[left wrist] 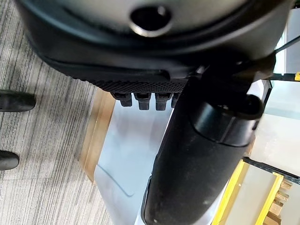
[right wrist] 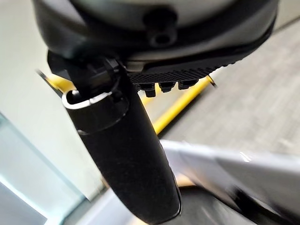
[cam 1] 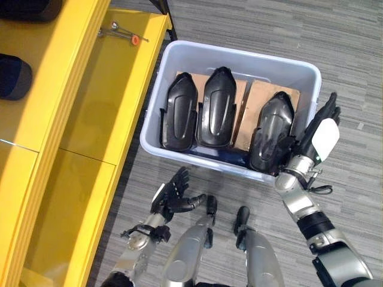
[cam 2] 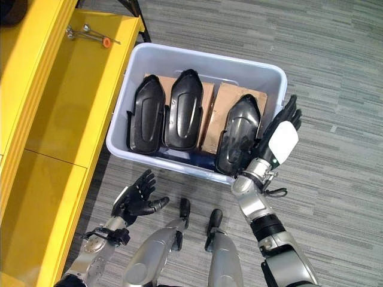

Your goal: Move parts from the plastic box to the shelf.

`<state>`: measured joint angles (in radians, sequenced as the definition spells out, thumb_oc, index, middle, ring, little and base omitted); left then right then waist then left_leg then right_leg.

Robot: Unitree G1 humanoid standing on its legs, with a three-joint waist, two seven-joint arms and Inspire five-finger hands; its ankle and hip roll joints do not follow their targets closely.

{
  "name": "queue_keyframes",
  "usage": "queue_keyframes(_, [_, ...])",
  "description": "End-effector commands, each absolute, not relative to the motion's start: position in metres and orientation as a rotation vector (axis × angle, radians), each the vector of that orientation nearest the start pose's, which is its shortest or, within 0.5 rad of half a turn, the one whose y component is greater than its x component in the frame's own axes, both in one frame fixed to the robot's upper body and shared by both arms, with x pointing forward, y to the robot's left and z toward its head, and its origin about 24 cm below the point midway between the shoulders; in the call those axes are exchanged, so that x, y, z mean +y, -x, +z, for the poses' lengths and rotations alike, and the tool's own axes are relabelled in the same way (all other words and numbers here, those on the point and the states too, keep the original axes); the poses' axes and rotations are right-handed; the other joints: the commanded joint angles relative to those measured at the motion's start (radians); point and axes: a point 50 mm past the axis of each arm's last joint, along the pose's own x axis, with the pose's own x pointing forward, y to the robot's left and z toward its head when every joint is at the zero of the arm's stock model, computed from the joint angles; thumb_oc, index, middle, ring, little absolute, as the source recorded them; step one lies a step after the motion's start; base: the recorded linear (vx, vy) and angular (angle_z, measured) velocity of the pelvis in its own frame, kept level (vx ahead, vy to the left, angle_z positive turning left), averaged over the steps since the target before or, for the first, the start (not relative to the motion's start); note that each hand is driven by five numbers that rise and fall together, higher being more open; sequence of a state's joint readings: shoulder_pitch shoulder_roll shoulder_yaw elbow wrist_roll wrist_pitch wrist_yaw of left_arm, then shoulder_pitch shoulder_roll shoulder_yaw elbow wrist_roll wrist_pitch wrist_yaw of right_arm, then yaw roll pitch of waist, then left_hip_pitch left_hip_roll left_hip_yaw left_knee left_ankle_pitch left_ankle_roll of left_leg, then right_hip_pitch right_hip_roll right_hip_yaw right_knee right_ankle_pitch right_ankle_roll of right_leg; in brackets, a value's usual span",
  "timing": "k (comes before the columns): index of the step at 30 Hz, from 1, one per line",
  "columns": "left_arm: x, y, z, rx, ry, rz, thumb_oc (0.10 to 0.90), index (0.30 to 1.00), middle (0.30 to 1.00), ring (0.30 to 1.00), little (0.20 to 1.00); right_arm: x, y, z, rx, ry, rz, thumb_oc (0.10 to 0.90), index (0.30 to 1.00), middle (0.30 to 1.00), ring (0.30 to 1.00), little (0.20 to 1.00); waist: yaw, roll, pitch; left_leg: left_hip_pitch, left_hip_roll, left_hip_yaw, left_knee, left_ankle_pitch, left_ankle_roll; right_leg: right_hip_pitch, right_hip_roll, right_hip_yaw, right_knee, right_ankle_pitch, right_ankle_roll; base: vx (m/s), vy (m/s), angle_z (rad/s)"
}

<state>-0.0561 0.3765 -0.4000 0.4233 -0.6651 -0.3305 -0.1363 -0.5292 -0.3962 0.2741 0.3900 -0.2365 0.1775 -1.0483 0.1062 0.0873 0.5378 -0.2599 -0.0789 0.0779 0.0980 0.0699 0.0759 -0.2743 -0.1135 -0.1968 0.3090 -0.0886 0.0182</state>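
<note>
I have the right hand [cam 1: 320, 134] open-fingered at the plastic box's [cam 1: 179, 57] right wall, beside the nearest of three black parts [cam 1: 272, 131] inside, the open left hand [cam 1: 173, 194] idling near the yellow shelf [cam 1: 90, 119].

Workshop or factory-type storeroom. Grey striped carpet floor [cam 1: 335, 54]; yellow metal shelf [cam 1: 90, 119] with loose tool [cam 1: 119, 33] on it; plastic box [cam 1: 179, 57] holding black moulded parts [cam 1: 216, 107] lying on cardboard [cam 1: 257, 101].
</note>
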Motion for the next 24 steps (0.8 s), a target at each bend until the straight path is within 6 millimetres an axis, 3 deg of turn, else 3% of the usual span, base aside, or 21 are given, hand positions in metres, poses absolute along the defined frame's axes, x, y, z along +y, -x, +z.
queue_keyframes(1, [0.161,-0.229,-0.005,0.015,0.305,-0.283,0.9,1.0,1.0,1.0,1.0,-0.212,-0.318,0.156,-0.604,0.695,-1.031,0.9,1.0,1.0,1.0,1.0,-0.02,-0.006,-0.048,-0.036,0.025,0.037,0.151,-0.132,-0.014,0.038,-0.087,0.056,-0.037,0.056,0.068,0.0,0.0,0.0])
queue_keyframes(5, [0.162,-0.223,-0.011,0.029,0.328,-0.283,0.9,1.0,1.0,1.0,1.0,-0.203,-0.307,0.155,-0.734,0.751,-0.995,0.9,1.0,1.0,1.0,1.0,-0.025,-0.005,-0.06,-0.013,0.031,0.053,0.137,-0.134,-0.006,0.041,-0.091,0.046,-0.012,0.053,0.064,-0.01,0.001,-0.03])
queue_keyframes(6, [0.164,-0.218,-0.017,0.043,0.351,-0.288,0.9,1.0,1.0,1.0,1.0,-0.187,-0.303,0.157,-0.828,0.781,-0.899,0.9,1.0,1.0,1.0,1.0,-0.017,-0.006,-0.073,0.014,0.046,0.077,0.119,-0.13,-0.003,0.049,-0.085,0.005,0.037,0.025,0.055,-0.03,-0.007,-0.13])
queue_keyframes(8, [0.164,-0.217,-0.017,0.047,0.349,-0.293,0.9,1.0,1.0,1.0,1.0,-0.186,-0.303,0.157,-0.832,0.783,-0.891,0.9,1.0,1.0,1.0,1.0,-0.017,-0.008,-0.07,0.02,0.046,0.079,0.119,-0.133,-0.003,0.052,-0.087,0.004,0.046,0.017,0.055,-0.02,-0.027,-0.33])
queue_keyframes(11, [0.157,-0.209,-0.025,0.071,0.342,-0.331,0.9,1.0,1.0,1.0,1.0,-0.172,-0.298,0.144,-0.816,0.771,-0.704,0.9,1.0,1.0,1.0,1.0,-0.033,-0.029,-0.097,0.067,0.043,0.082,0.073,-0.126,-0.013,0.071,0.0,-0.013,0.034,-0.015,0.044,0.0,-0.124,-0.22])
queue_keyframes(12, [0.153,-0.207,-0.027,0.072,0.34,-0.334,0.9,1.0,1.0,1.0,1.0,-0.164,-0.294,0.135,-0.794,0.736,-0.596,0.9,1.0,1.0,1.0,1.0,-0.062,-0.039,-0.109,0.096,0.032,0.065,0.045,-0.12,-0.017,0.06,0.049,0.03,-0.004,0.006,0.039,-0.01,-0.129,-0.13])
queue_keyframes(15, [0.149,-0.207,-0.026,0.061,0.332,-0.341,0.9,1.0,1.0,1.0,1.0,-0.157,-0.292,0.131,-0.791,0.704,-0.515,0.9,1.0,1.0,1.0,1.0,-0.092,-0.035,-0.12,0.107,0.026,0.039,0.021,-0.108,-0.016,0.038,0.087,0.093,-0.015,0.025,0.032,-0.02,-0.158,-0.12])
queue_keyframes(16, [0.156,-0.212,-0.017,-0.007,0.327,-0.32,0.9,1.0,1.0,1.0,1.0,-0.16,-0.285,0.116,-0.735,0.67,-0.428,0.9,1.0,1.0,1.0,1.0,-0.125,-0.036,-0.156,0.126,0.004,-0.003,-0.009,-0.101,-0.012,0.068,0.123,0.164,-0.083,0.048,0.021,0.0,-0.281,0.14])
queue_keyframes(21, [0.153,-0.22,0.013,-0.132,0.41,-0.391,0.9,1.0,1.0,1.0,1.0,-0.167,-0.271,0.093,-0.606,0.637,-0.406,0.9,1.0,1.0,1.0,1.0,-0.141,-0.037,-0.188,0.106,-0.031,-0.017,0.078,-0.137,-0.015,0.096,0.125,0.185,-0.134,0.07,0.013,-0.04,-0.173,0.27])
queue_keyframes(24, [0.146,-0.222,0.017,-0.124,0.402,-0.417,0.9,1.0,1.0,1.0,1.0,-0.165,-0.266,0.082,-0.549,0.637,-0.38,0.9,1.0,1.0,1.0,1.0,-0.154,-0.043,-0.189,0.106,-0.007,-0.014,0.115,-0.154,-0.024,0.105,0.111,0.19,-0.133,0.07,0.01,-0.01,-0.014,-0.03])
